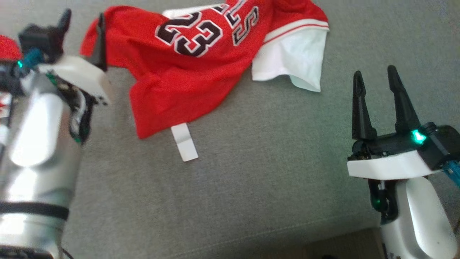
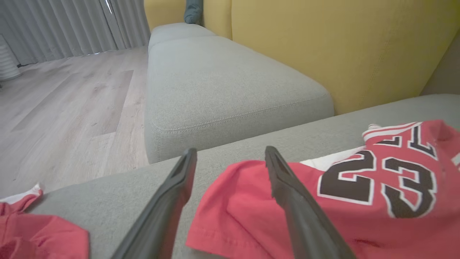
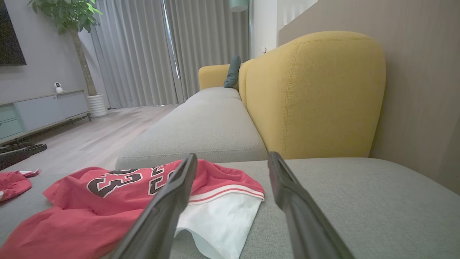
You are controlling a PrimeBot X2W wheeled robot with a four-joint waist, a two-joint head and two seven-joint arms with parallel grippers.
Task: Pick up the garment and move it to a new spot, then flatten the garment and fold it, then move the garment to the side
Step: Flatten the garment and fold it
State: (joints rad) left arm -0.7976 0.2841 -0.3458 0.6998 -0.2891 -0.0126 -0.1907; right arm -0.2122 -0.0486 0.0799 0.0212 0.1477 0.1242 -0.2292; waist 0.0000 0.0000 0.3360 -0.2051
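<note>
Red 23 jersey point(image 1: 179, 72) rumpled on grey sofa seat point(image 1: 251, 162).
Left gripper point(image 1: 83, 17) and right gripper point(image 1: 374, 73) both spread apart; yellow backrest point(image 3: 316, 97), wood floor point(image 2: 72, 100) beyond.

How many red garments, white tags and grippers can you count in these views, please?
Red garments: 2, the number 23 jersey and a second red garment at the left edge.
White tags: 1, the white tag at the jersey's hem.
Grippers: 2, left gripper and right gripper, both open.
Total: 5.
</note>
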